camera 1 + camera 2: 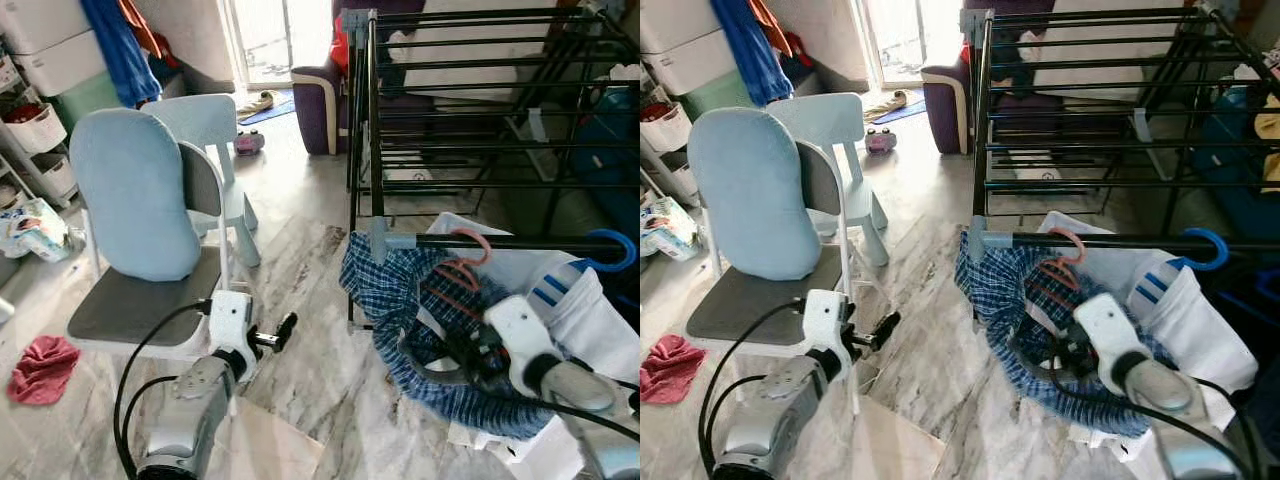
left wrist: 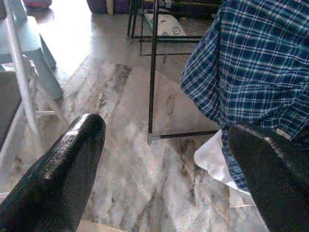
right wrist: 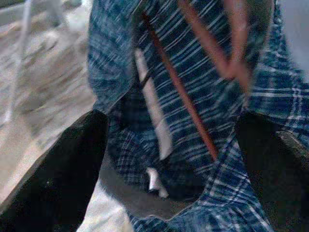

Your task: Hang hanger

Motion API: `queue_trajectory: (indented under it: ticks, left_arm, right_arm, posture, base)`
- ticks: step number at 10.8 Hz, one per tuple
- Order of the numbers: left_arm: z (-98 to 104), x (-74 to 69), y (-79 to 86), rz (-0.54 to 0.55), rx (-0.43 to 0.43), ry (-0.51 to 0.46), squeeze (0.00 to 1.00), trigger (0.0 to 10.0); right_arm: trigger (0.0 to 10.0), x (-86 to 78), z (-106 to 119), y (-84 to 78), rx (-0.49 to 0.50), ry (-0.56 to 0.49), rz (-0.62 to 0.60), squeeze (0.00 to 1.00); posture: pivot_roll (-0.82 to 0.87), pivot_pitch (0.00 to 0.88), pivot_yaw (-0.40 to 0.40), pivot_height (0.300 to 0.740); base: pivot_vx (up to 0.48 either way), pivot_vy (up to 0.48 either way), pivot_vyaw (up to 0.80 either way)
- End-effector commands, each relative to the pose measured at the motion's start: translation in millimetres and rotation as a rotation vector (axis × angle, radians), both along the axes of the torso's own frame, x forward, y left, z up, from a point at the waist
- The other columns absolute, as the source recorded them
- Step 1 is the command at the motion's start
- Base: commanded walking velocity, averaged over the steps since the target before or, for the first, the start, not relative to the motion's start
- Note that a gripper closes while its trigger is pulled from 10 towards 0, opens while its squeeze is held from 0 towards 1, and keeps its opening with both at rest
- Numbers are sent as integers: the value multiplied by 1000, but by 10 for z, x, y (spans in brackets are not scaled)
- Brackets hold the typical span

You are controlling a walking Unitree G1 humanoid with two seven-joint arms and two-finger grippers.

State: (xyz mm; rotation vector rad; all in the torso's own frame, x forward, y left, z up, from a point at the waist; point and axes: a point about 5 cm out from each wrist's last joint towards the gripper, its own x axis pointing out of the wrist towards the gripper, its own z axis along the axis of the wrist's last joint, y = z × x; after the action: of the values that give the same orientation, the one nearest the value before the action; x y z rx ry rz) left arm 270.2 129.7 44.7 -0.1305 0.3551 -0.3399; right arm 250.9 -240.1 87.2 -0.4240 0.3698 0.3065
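A salmon-orange hanger (image 1: 470, 248) carries a blue plaid shirt (image 1: 385, 290). Its hook curls over the front black rail (image 1: 530, 241) of the drying rack. My right gripper (image 1: 452, 355) is open, low in front of the shirt, just under the hanger's arms. In the right wrist view the orange hanger (image 3: 212, 53) and shirt collar (image 3: 154, 121) lie between the spread fingers, which touch neither. My left gripper (image 1: 280, 332) is open and holds nothing, low beside the chair. In its wrist view the plaid shirt (image 2: 251, 58) hangs ahead.
A grey chair with a pale blue cushion (image 1: 135, 195) stands at the left, a small light blue chair (image 1: 215, 120) behind it. A blue hanger hook (image 1: 612, 246) with a white garment (image 1: 590, 310) hangs at the right. A red cloth (image 1: 40, 368) lies on the marble floor.
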Motion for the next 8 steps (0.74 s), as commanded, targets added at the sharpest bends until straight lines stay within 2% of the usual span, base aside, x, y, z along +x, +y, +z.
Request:
queue_trajectory:
  ticks: [1, 2, 3, 5, 6, 7, 8]
  left_arm:
    - [-2, 4, 41, -10, 31, -5, 0, 10000]
    - [-4, 5, 56, -12, 35, -4, 0, 10000]
    - [-1, 14, 72, -13, 38, -3, 0, 10000]
    - [55, 10, 91, -2, 43, -27, 0, 10000]
    - [119, -32, 183, 60, 81, -84, 0, 10000]
    - [191, -73, 352, 169, 110, -154, 0, 10000]
    - [230, -107, 470, 225, 139, -186, 0, 10000]
  right_arm:
    - [10000, 91, 226, -136, -2, -117, -45, 0]
    - [10000, 95, 273, -218, 28, -99, -41, 0]
    - [10000, 68, 295, -230, 84, -39, 3, 0]
    - [10000, 47, 424, -27, 231, -30, 65, 0]
    - [10000, -4, 356, 143, 299, -54, -1, 0]
    - [10000, -98, 254, 259, 413, -98, -114, 0]
    - [10000, -191, 179, 311, 460, -130, -206, 0]
  posture:
    - [-231, 0, 86, 740]
    - [-234, 0, 90, 740]
    - [-236, 0, 95, 740]
    - [-232, 0, 101, 740]
    - [-211, 0, 108, 740]
    - [-208, 0, 109, 740]
    - [-197, 0, 113, 740]
  base:
    - [0, 0, 0]
    - [0, 0, 0]
    - [0, 0, 0]
    - [0, 0, 0]
    - [0, 0, 0]
    - [0, 0, 0]
    - [0, 0, 0]
